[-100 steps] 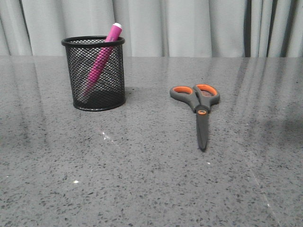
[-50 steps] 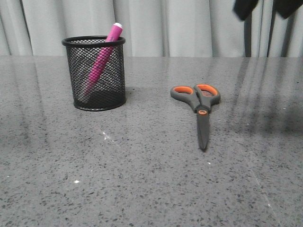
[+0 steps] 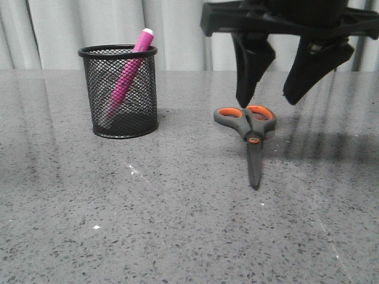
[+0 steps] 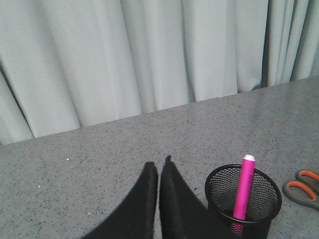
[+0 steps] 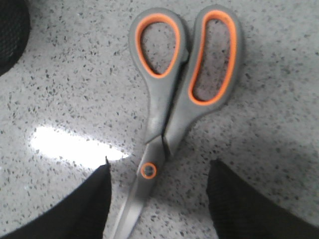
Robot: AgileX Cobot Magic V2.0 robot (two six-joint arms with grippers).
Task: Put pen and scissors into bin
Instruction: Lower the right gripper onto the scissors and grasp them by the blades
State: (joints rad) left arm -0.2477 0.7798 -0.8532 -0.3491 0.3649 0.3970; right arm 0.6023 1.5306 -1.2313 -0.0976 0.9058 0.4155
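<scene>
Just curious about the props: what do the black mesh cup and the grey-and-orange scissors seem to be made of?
The black mesh cup looks like painted metal wire: see-through lattice, solid rim. The grey-and-orange scissors seem to have matte plastic handles and dull metal blades, though that's only appearance.

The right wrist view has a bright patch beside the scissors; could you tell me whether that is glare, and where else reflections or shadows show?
Right wrist view: yes, a white glare patch on the table beside the scissors, with the open right gripper dark and soft-edged. Front view: faint curtain reflections streak the tabletop, and a dim shadow lies right of the scissors. Left wrist view: even light, no glare; the shut left gripper is a black silhouette.
</scene>
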